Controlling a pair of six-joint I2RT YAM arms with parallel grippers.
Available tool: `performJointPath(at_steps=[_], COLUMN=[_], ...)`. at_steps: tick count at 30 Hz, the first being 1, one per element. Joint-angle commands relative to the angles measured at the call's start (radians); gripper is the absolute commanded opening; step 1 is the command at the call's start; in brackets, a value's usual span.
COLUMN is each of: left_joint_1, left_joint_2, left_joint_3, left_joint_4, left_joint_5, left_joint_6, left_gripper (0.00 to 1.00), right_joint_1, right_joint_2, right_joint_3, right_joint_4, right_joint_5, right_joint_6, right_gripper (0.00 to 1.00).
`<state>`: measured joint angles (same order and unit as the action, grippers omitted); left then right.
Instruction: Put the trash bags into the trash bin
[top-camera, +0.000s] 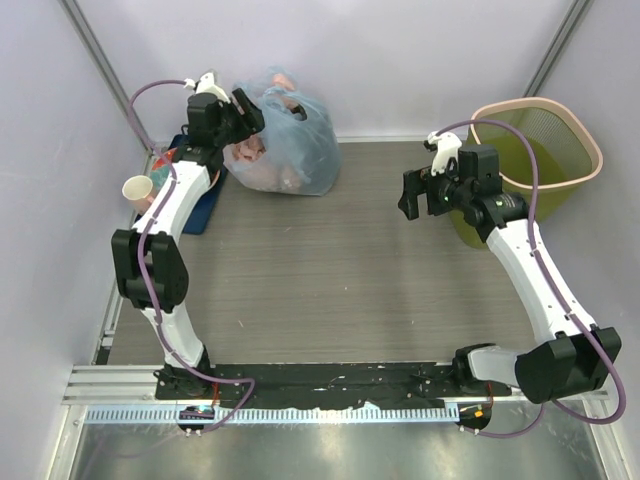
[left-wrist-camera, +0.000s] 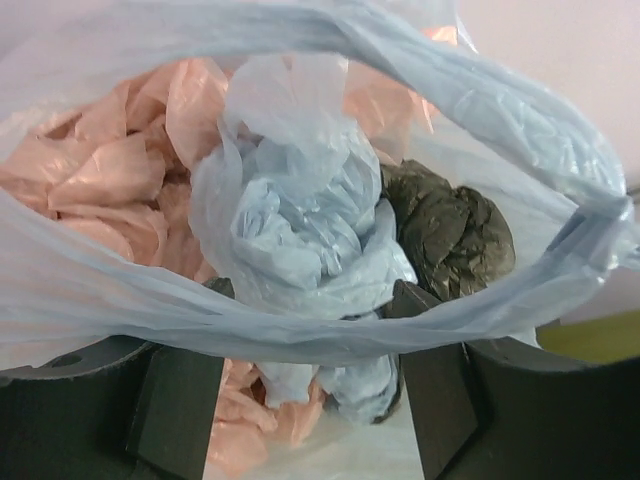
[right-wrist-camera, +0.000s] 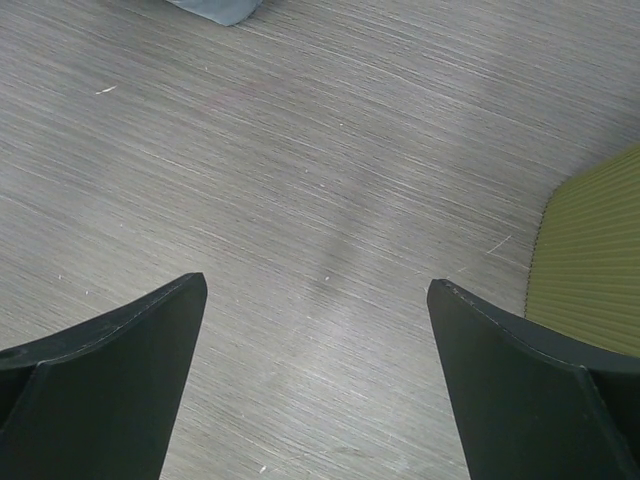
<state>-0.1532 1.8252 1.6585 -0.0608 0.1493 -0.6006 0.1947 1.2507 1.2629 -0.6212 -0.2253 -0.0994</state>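
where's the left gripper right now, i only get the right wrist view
Observer: At the far left of the table, the left gripper is at the mouth of a big blue bag.
Operator: is it holding anything
Observer: No, it is open, with its fingers on either side of a crumpled light-blue bag inside the big one.
Operator: what else is in there
Observer: Crumpled pink plastic and a dark wad.
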Motion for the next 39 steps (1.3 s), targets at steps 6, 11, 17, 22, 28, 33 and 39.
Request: performJointPath(at_steps=[6,11,17,22,28,33,39], left_joint_1=[-0.040,-0.054,-0.074,-0.074,-0.074,-0.074,-0.074], left_joint_2=[0.103,0.144,0.155,0.163,0.102,0.031,-0.056], left_joint_3=[0.178,0.230,0.245,0.253,0.216,0.185,0.149], left_joint_4=[-0.083,-0.131,-0.178,-0.177,-0.065,-0.011,0.004], left_joint_5=[-0.171,-0.188,-0.312,-0.303,-0.206,-0.183,-0.152], left_joint_6=[0.055,0.061,0.094,0.105,0.117,0.139,0.209], left_gripper=[0.70,0.69,0.70,0.59,0.13,0.00,0.00], right_joint_1=[0.003,0.005,0.003,0.003,0.003,0.003,0.003], right_joint_2=[0.013,0.015,0.012,0.007,0.010,0.012,0.027], right_joint_3=[0.050,0.050,0.044,0.039,0.041,0.043,0.061], right_joint_4=[0.043,0.040,0.037,0.037,0.037,0.035,0.028], right_joint_5=[0.023,0.033,0.043,0.037,0.034,0.027,0.007], right_joint_6=[-0.006,-0.016,-0.019,-0.017,-0.016,-0.014,-0.019], right_gripper=[1.00,1.00,1.00,0.99,0.99,0.99,0.98])
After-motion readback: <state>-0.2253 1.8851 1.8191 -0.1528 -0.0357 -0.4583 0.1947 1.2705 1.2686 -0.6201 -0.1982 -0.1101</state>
